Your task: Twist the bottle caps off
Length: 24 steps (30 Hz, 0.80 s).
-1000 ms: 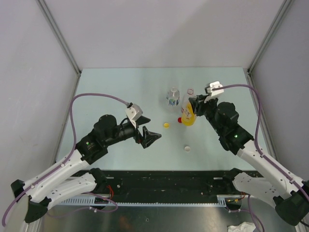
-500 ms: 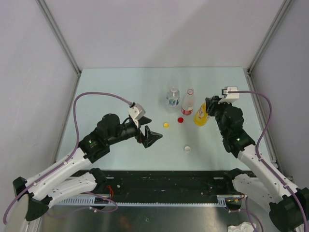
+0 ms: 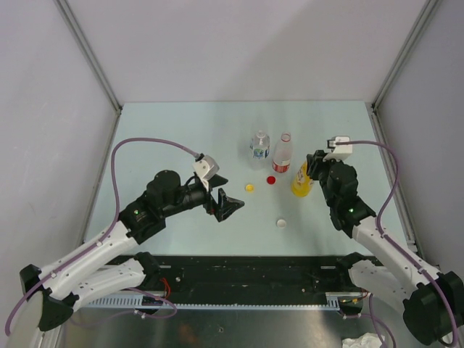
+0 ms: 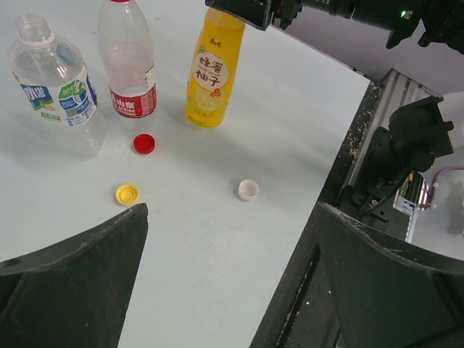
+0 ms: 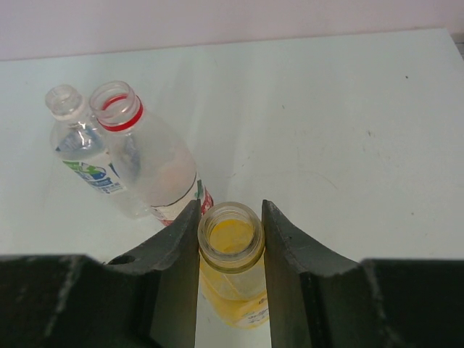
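Three uncapped bottles are at the table's middle back: a clear one with a blue-green label (image 3: 259, 145), a clear one with a red label (image 3: 283, 154), and one with orange-yellow liquid (image 3: 300, 180). My right gripper (image 3: 312, 165) is shut on the yellow bottle's open neck (image 5: 230, 239), fingers on both sides. The yellow bottle is still tilted as I set it down. The yellow cap (image 3: 249, 188), red cap (image 3: 271, 180) and white cap (image 3: 280, 223) lie loose on the table. My left gripper (image 3: 230, 206) is open and empty, left of the caps.
The left wrist view shows the red cap (image 4: 144, 143), yellow cap (image 4: 127, 193) and white cap (image 4: 248, 189) in front of the bottles. The table's near edge with a black rail (image 4: 341, 210) lies to the right of that view. Grey walls enclose the table.
My right gripper carried the yellow bottle from a tilt beside the red-label bottle to the right and is still setting it down, tilted. The left arm barely moved.
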Motion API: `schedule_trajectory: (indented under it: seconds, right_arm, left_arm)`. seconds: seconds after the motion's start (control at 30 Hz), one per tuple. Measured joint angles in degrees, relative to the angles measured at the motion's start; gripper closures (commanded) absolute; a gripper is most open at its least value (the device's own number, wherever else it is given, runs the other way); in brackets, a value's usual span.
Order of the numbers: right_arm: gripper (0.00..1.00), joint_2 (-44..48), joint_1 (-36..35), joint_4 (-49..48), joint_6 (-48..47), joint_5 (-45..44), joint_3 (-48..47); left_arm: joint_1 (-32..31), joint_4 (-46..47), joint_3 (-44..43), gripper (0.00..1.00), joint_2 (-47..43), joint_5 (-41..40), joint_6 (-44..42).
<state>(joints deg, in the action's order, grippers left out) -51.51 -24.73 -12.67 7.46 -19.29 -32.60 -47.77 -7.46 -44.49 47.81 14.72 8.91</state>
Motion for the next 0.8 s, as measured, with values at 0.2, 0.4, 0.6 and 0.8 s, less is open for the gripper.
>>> schedule_trajectory:
  seconds: [0.2,0.4,0.6,0.8]
  right_arm:
    - [0.86,-1.2,-2.0,-0.1,-0.3,-4.2,0.7]
    - [0.53,-2.3,-4.5,-0.2,-1.5,-6.8,0.8]
    - [0.28,-2.2,-6.3,-1.0,-2.8,-7.8,0.8]
    - [0.10,-0.3,-6.7,-1.9,-2.9,-7.1,0.9]
  left_arm:
    - [0.0,0.0,0.0,0.00,0.1,0.0,0.0]
    - [0.0,0.0,0.0,0.01,0.1,-0.1,0.0]
    - [0.0,0.0,0.0,0.00,-0.2,-0.6,0.0]
    - [0.0,0.0,0.0,0.00,-0.6,-0.8,0.0]
